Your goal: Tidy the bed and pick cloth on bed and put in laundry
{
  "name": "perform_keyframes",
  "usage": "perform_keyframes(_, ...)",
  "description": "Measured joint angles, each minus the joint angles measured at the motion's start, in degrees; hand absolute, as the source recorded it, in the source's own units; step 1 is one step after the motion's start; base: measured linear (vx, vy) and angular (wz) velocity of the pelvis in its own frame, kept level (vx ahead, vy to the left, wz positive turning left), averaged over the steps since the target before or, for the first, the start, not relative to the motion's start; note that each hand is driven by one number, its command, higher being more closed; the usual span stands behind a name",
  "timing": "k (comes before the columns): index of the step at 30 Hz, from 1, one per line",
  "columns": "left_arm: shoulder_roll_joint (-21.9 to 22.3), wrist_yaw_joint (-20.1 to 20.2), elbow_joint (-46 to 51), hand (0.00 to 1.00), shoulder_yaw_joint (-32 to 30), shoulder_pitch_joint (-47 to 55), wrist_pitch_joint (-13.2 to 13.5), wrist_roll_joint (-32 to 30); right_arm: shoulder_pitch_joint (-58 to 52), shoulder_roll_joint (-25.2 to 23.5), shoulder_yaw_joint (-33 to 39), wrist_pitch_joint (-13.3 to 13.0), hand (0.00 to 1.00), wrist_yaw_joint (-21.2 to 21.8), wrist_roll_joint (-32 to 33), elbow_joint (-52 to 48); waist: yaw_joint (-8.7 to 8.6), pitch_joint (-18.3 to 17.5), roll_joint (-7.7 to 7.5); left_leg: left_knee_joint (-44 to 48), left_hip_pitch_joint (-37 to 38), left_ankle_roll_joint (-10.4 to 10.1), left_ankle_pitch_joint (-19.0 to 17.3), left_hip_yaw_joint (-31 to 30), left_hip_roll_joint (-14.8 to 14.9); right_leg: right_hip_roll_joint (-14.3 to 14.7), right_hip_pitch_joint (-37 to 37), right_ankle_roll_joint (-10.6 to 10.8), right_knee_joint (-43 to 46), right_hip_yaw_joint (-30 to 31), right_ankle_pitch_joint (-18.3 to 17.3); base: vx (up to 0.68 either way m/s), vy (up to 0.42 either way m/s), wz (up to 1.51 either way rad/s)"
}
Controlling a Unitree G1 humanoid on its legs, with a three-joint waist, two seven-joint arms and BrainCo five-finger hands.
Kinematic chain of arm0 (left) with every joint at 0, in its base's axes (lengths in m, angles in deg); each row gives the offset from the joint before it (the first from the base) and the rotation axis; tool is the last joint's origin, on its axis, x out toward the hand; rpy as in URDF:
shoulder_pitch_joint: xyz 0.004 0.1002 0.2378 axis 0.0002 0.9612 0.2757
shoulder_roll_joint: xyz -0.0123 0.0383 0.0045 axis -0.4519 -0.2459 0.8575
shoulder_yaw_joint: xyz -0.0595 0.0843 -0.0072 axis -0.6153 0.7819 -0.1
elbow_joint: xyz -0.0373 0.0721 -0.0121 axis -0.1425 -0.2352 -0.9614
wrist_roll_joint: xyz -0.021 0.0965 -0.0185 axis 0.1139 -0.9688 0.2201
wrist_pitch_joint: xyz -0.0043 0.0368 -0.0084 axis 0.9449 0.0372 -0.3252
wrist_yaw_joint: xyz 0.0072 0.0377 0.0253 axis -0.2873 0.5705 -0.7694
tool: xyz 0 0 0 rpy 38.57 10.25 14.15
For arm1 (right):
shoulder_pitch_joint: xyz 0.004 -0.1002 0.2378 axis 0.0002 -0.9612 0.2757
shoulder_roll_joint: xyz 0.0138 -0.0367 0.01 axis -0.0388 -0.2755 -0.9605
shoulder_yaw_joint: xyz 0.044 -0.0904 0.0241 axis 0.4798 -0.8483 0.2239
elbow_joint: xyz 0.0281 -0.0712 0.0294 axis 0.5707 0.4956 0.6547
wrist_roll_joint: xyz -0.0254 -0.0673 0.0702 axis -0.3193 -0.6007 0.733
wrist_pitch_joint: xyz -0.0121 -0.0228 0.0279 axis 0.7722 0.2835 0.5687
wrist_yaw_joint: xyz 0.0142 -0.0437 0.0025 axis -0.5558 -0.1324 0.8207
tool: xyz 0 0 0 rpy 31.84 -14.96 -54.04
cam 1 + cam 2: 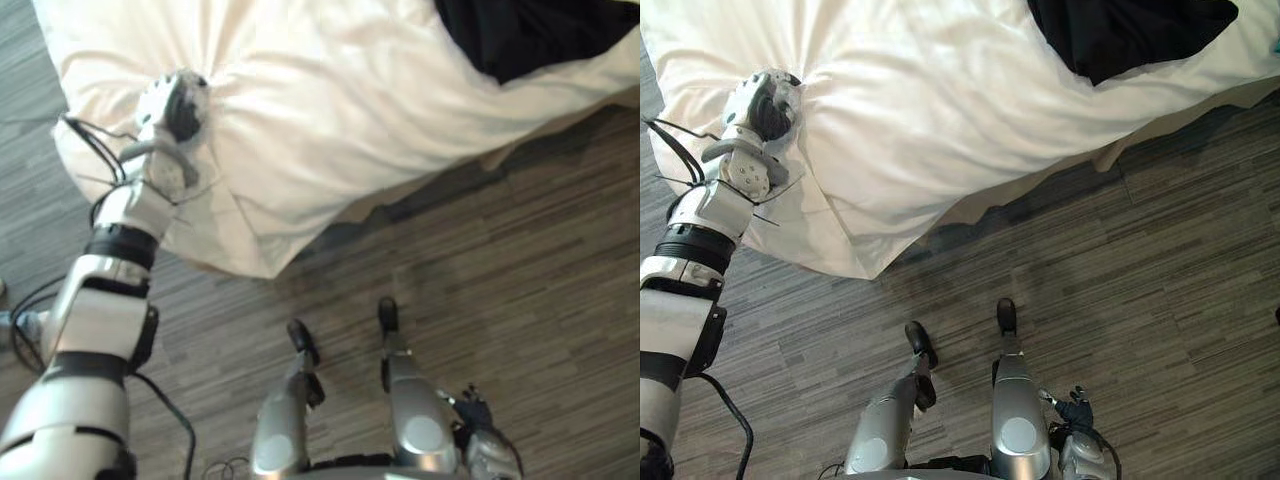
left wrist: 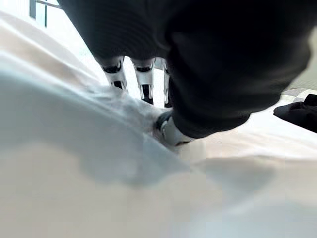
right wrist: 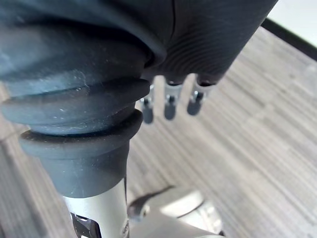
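My left hand [image 1: 172,100] is curled into a bunch of the white rumpled duvet [image 1: 330,110] near the bed's corner. Folds fan out from the fist, so I read it as gripping. Well off to that hand's right, across the bed, the black crumpled cloth [image 1: 1130,30] lies untouched on the duvet. My right hand [image 3: 168,106] hangs with relaxed fingers, holding nothing, over the grey wood-plank floor [image 1: 1160,280]. I judge step 1, the tidying, underway; step 2 — cloth to laundry — not begun.
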Motion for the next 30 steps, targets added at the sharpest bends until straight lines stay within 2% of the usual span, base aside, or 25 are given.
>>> perform_keyframes(4, -0.31, 0.09, -1.01, 1.0, 0.03, 0.42, 0.0, -2.51, 0.08, 0.88, -1.42, -0.02, 0.0, -0.06, -0.03, 0.06, -0.07, 0.0, 0.0, -0.01, 0.25, 0.01, 0.0, -0.01, -0.74, -0.51, 0.15, 0.48, -0.28, 0.49, 0.67, -0.06, 0.011, -0.05)
perform_keyframes(9, -0.42, 0.18, -0.54, 1.0, -1.98, 4.79, 1.06, -2.56, 0.05, 1.27, -2.2, 0.09, 0.0, -0.07, -0.05, 0.35, -0.17, -0.02, 0.03, 0.0, 1.81, 0.01, 0.0, -0.12, -0.78, -0.5, 2.43, 0.48, -2.07, 0.19, 1.96, -0.06, 0.001, -0.04)
perform_keyframes(12, -0.44, 0.25, 1.67, 1.0, -3.75, 10.0, 2.05, -2.0, 0.03, 1.54, -2.21, 0.27, 0.0, -0.08, -1.0, 0.55, -0.15, -0.18, 0.31, -0.1, 2.85, 0.01, 0.01, -0.56, -0.65, -0.05, 3.61, 0.46, -2.05, -0.34, 1.97, -0.06, -0.011, 0.05)
perform_keyframes(18, -0.29, 0.89, 10.99, 1.0, -9.58, 27.24, 4.05, 2.32, -0.56, 2.23, -2.18, 0.4, 0.0, -0.07, -2.2, 0.52, 0.11, -1.21, 1.14, -1.94, 6.14, 0.15, 0.19, -1.96, -0.57, 0.25, 6.95, 0.23, -2.26, -2.06, 1.66, -0.02, 0.006, 0.11)
perform_keyframes(21, 1.45, 3.57, 10.8, 1.0, -11.57, 37.37, 3.98, 2.58, -2.6, 2.88, -1.95, 0.55, 0.0, -0.07, -3.01, 0.51, 1.79, -4.58, 2.41, -2.66, 7.41, 0.13, 0.18, -2.16, -0.57, 0.36, 8.45, 0.2, -2.98, -2.57, 1.45, 0.04, 0.001, 0.07)
perform_keyframes(23, 3.5, 4.36, 7.41, 1.0, -13.77, 43.45, 3.2, 2.55, -3.54, 3.55, -1.69, 1.43, 0.0, 0.0, -4.41, 0.55, 2.14, -5.68, 2.77, -3.1, 9.17, 0.1, 0.16, -3.07, -0.56, 0.38, 10.66, 0.36, -2.96, -3.69, 0.68, 0.04, -0.002, 0.18)
perform_keyframes(27, 4.92, 5.21, 3.07, 1.0, -17.43, 52.28, 2.17, 2.46, -4.68, 3.48, -0.91, 1.65, 0.0, 0.06, -4.57, 1.4, 3.55, -8.28, 2.41, -3.48, 9.84, 0.02, 0.2, -4.38, -0.43, 0.47, 12.03, 0.38, -2.96, -5.2, 0.13, 0.02, -0.005, 0.22)
perform_keyframes(29, 5.79, 5.19, -0.63, 1.0, -21.9, 57.82, 1.4, 2.31, -4.87, 3.32, -0.91, 1.96, 0.0, 0.11, -5.67, 1.84, 5.05, -9.74, 1.57, -3.82, 11.22, 0.01, 0.2, -4.53, -0.49, 0.41, 13.4, 0.47, -3.05, -5.4, -0.1, 0.0, 0.004, 0.08)
perform_keyframes(30, 6.19, 5.19, -1.32, 0.0, -23.17, 58.79, 1.32, 2.29, -4.96, 3.32, -0.91, 2.01, 0.0, 0.15, -5.97, 1.84, 5.26, -10.0, 1.44, -3.86, 11.52, 0.0, 0.19, -4.6, -0.54, 0.36, 13.72, 0.49, -3.07, -5.5, -0.16, 0.0, 0.008, 0.07)
